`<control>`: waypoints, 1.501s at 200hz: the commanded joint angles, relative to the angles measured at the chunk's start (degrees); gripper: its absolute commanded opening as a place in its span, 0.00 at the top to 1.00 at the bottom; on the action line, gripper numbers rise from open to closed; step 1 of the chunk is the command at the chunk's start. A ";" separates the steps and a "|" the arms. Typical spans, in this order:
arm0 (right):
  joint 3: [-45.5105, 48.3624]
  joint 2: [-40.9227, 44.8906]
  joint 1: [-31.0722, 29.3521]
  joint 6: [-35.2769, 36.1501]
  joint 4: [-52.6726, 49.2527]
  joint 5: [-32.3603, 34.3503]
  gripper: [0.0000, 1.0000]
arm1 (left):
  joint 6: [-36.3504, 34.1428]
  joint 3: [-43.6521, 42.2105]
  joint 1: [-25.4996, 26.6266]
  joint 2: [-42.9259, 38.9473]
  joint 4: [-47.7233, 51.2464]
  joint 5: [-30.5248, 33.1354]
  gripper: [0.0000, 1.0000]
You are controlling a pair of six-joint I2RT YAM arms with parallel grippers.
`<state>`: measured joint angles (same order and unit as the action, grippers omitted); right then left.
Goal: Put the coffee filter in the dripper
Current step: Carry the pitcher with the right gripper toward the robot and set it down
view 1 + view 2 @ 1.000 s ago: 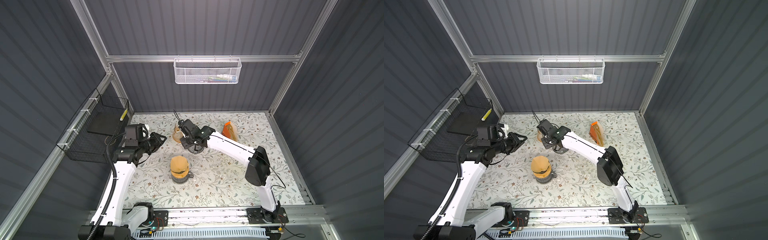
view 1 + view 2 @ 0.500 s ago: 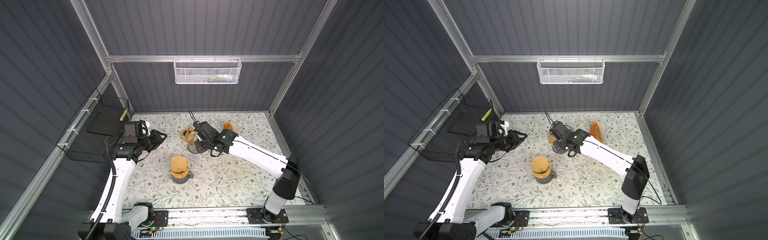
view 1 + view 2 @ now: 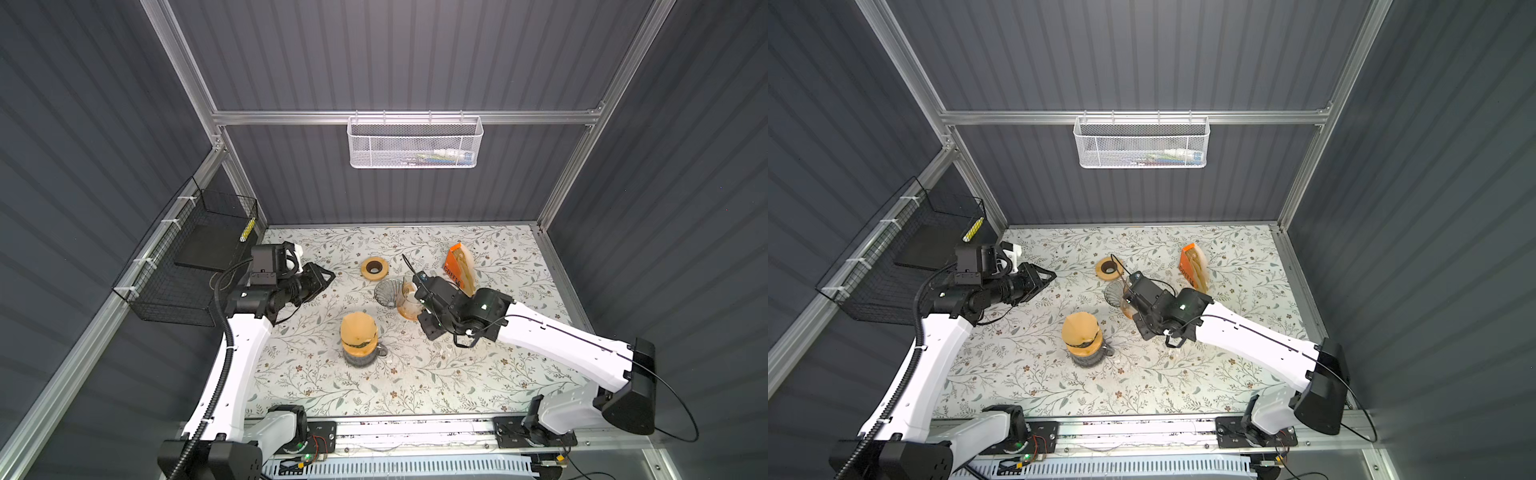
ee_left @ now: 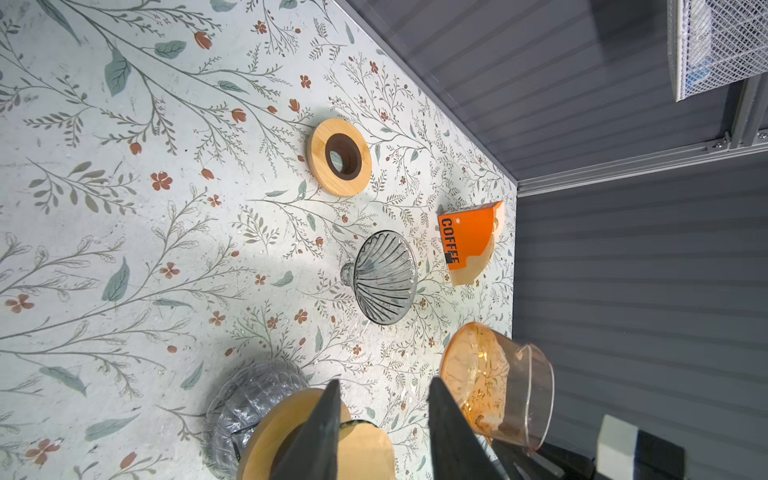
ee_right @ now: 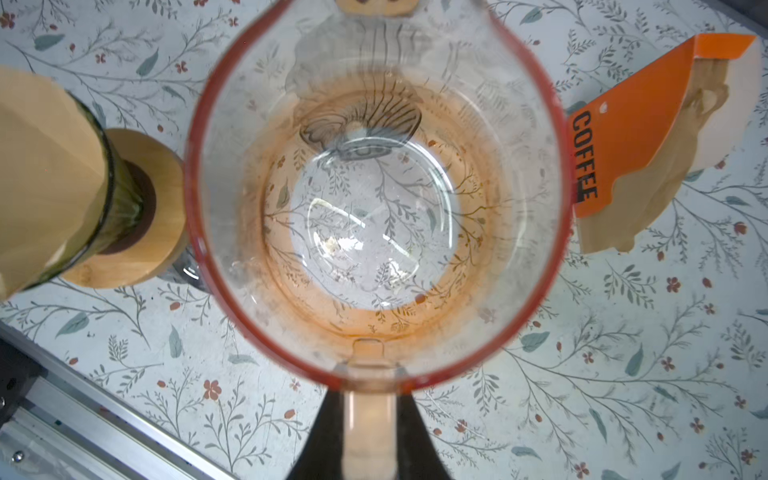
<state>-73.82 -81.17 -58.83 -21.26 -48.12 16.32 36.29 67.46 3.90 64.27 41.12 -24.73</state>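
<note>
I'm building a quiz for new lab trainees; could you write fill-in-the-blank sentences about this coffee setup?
1. The right end effector is shut on the orange glass jug by its ____.
2. The left end effector, jaws apart, holds ____.
3. The grey ribbed dripper stands on its ____ on the table.
4. The orange filter box bears the word ____.
Missing words: handle; nothing; base; COFFEE.
</note>
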 commanded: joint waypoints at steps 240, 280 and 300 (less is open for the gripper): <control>22.86 2.15 -7.79 -7.27 9.54 -6.78 1.00 | -3.18 -2.01 -0.39 -1.91 4.14 3.72 0.63; 22.76 0.51 -7.74 -7.23 9.71 -7.69 1.00 | -2.90 -2.20 -0.39 -2.04 4.05 3.91 0.63; 22.76 -0.20 -7.74 -7.32 9.65 -8.36 1.00 | -2.90 -2.10 -0.39 -2.04 4.13 4.26 0.63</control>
<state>-51.09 -80.60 -66.37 -28.86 -39.07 8.75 34.04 65.89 3.90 63.33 44.16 -20.99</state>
